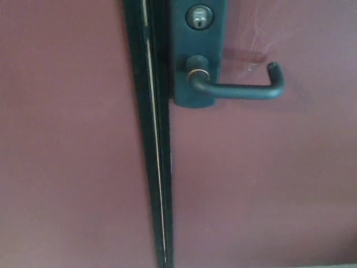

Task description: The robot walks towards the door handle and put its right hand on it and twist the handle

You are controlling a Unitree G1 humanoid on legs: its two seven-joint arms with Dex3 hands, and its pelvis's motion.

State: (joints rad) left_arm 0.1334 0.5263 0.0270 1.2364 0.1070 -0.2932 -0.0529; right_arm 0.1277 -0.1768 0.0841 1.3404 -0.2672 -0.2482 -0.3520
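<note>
A dark lever door handle (240, 88) juts out level to the right from a dark backplate (196, 56) on the reddish-brown door (268, 184). Its tip curls back toward the door at the right end. A round keyhole cylinder (199, 17) sits on the plate above the lever's pivot. Neither of my hands nor any part of my arms shows in the head view.
A dark vertical seam with a thin bright strip (156, 167) runs down just left of the backplate, between the right door and a matching reddish-brown panel (67, 139). A sliver of pale floor (334, 266) shows at the bottom right corner.
</note>
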